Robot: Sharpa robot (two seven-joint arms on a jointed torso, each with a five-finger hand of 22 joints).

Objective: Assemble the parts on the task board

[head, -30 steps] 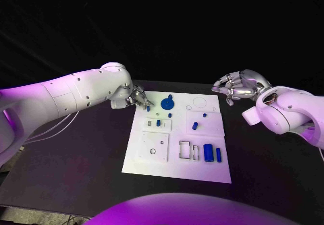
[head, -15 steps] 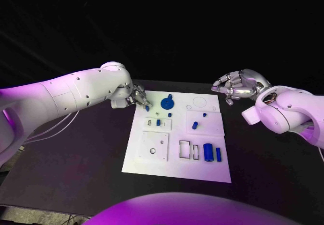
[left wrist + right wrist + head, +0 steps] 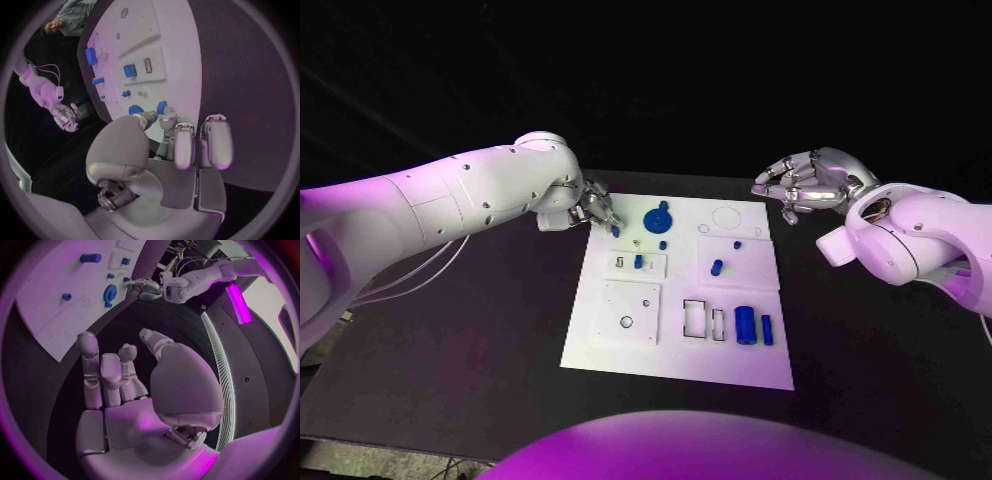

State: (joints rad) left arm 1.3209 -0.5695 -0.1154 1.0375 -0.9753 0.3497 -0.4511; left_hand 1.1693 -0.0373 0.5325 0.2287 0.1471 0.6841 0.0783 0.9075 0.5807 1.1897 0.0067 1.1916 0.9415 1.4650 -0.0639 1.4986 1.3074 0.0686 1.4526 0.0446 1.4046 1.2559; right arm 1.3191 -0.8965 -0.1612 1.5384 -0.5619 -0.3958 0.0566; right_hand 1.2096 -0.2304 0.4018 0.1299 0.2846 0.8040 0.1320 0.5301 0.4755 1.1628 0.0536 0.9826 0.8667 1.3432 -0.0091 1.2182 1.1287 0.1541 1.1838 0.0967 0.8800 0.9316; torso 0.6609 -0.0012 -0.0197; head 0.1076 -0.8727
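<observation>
Head view: left hand (image 3: pixel 596 209) pinching small blue part (image 3: pixel 616 230) at fingertips, hovering over task board (image 3: pixel 678 345) far corner, likely lining up for insertion. Right hand (image 3: pixel 805 184) curling loosely, holding nothing, waiting off board over bench (image 3: pixel 473 340).

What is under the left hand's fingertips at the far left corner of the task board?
A small blue part shows at the left hand's fingertips, over the task board's corner. Whether the fingers pinch it or merely touch it is covered by the hand itself.

One white task board (image 3: pixel 678 345), about seven small blue parts (image 3: pixel 746 325), two robot hands (image 3: pixel 596 209).
</observation>
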